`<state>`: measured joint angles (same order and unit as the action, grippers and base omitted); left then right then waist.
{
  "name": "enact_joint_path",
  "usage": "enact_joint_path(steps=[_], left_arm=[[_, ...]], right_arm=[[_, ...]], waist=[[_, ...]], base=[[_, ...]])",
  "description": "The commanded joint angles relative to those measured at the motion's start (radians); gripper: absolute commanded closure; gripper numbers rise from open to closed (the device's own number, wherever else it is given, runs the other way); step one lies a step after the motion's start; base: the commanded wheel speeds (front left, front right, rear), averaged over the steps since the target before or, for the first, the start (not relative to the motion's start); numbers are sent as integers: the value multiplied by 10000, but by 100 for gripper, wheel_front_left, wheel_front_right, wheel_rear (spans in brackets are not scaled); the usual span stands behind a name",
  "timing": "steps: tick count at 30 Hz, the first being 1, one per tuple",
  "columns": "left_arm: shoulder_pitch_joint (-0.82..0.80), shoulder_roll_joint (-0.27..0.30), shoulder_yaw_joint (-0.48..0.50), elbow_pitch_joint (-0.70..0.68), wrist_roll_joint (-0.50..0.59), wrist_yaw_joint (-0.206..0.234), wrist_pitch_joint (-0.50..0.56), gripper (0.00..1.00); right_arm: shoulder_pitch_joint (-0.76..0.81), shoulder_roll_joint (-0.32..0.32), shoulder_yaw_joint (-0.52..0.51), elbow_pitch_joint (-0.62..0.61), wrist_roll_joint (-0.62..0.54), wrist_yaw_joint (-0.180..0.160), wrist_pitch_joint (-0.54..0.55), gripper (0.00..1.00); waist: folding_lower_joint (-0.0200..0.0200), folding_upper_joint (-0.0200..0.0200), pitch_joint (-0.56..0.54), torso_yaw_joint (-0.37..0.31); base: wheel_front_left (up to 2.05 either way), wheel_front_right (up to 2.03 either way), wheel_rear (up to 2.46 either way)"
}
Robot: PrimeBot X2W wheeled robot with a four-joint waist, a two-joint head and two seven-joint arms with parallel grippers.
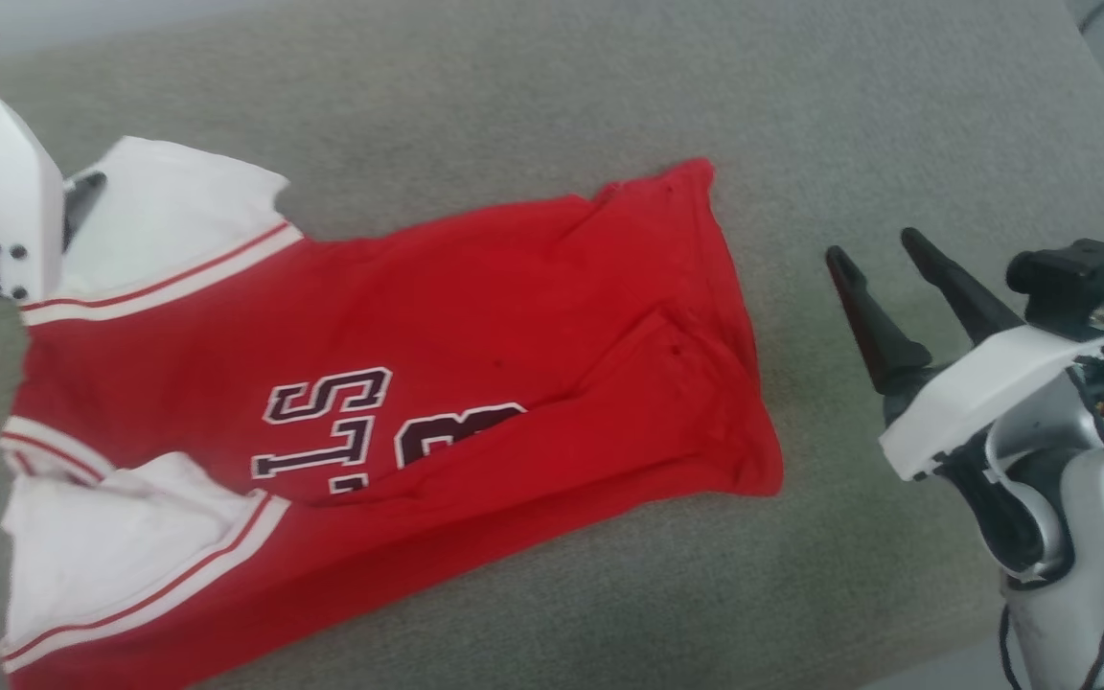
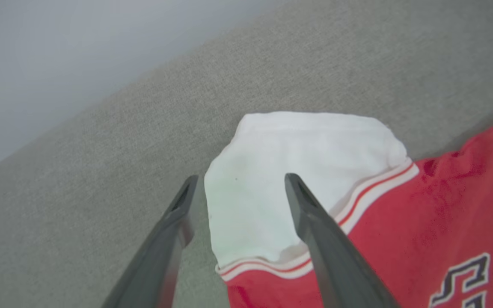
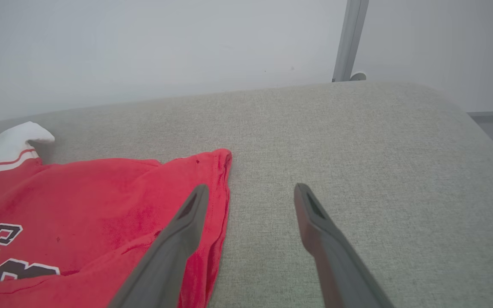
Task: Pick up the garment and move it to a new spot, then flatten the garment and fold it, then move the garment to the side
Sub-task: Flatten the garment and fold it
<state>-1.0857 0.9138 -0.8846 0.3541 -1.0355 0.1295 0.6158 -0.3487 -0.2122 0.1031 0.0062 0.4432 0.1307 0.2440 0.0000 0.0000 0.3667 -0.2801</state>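
The garment (image 1: 475,335), a red jersey with white sleeves and striped trim, lies spread on the grey cushion with its collar end to the left in the head view. Its near side is folded up over part of the black lettering (image 1: 332,422). My left gripper (image 2: 241,179) is open, hovering with its right finger over the far white sleeve (image 2: 298,149) and its left finger just off it. My right gripper (image 1: 878,247) is open and empty to the right of the hem (image 3: 223,184). In the right wrist view its left finger (image 3: 186,222) lies over the hem's edge.
The grey upholstered surface (image 1: 609,86) carries the garment, with bare fabric at the far side and to the right. Its right edge (image 3: 482,124) drops to the floor. A pale wall and a metal post (image 3: 349,38) stand behind it.
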Motion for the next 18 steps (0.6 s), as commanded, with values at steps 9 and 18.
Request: enact_joint_path(steps=[9,18], left_arm=[[-918,-496,-208,2368,330,-720,236,0],[-777,-1387,-391,4307,-176,-829,1242,100]], right_arm=[[-517,67,442,325,218,0,-327,0],[-995,-15,685,366,414,0,102,0]], waist=[[0,0,906,-674],[0,0,1293,-586]], base=[[0,0,0],[0,0,0]])
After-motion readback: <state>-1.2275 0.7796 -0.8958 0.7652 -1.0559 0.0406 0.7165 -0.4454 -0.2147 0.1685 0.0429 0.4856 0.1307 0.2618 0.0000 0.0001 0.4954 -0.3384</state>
